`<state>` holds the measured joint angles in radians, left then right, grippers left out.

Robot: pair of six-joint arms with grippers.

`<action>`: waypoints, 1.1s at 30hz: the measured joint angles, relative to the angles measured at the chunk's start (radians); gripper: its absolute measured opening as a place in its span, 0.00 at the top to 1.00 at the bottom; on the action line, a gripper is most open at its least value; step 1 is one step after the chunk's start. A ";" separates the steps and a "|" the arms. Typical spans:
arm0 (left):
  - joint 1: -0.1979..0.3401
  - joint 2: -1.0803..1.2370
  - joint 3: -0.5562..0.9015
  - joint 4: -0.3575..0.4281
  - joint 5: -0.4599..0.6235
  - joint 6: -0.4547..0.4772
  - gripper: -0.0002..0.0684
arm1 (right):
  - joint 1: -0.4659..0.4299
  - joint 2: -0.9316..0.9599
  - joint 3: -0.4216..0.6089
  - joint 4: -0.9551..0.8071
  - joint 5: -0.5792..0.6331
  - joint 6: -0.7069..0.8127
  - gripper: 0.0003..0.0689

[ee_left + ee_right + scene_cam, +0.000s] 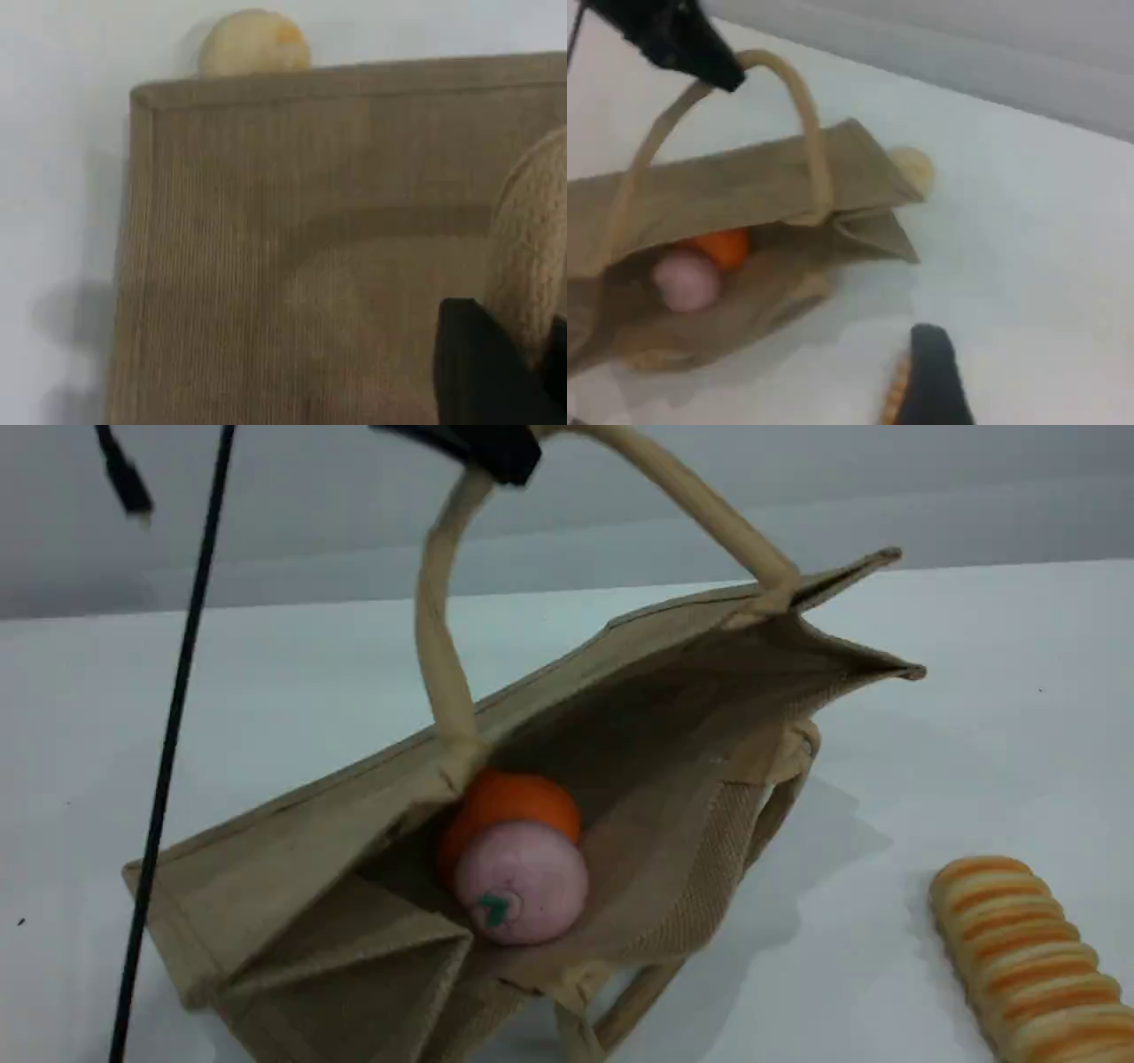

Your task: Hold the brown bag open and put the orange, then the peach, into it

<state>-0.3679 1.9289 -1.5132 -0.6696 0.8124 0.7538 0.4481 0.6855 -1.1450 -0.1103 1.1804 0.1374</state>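
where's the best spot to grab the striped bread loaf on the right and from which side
Grip the ribbed loaf across its narrow width, coming straight down from above. It lies flat on the table, with bare surface along both long sides to close in from. End to end, it is probably too long to span.

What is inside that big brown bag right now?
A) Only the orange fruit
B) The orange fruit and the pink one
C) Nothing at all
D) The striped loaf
B: the orange and the peach lie touching inside the open brown bag, while the striped loaf lies outside it on the table.
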 joint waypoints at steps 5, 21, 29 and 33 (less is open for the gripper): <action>-0.026 0.053 0.042 -0.026 -0.033 0.000 0.87 | 0.000 -0.096 0.000 -0.055 0.045 0.047 0.36; -0.054 0.200 0.043 -0.242 -0.143 0.175 0.61 | 0.000 -0.119 0.000 -0.053 0.041 0.064 0.36; -0.054 0.201 0.017 -0.301 0.075 0.152 0.36 | 0.000 -0.119 0.000 -0.081 0.041 0.064 0.36; -0.053 0.188 0.011 -0.319 0.200 0.203 0.36 | 0.000 -0.119 0.000 -0.081 0.041 0.064 0.36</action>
<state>-0.4211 2.1171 -1.5021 -0.9882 1.0123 0.9567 0.4481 0.5661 -1.1450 -0.1914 1.2214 0.2013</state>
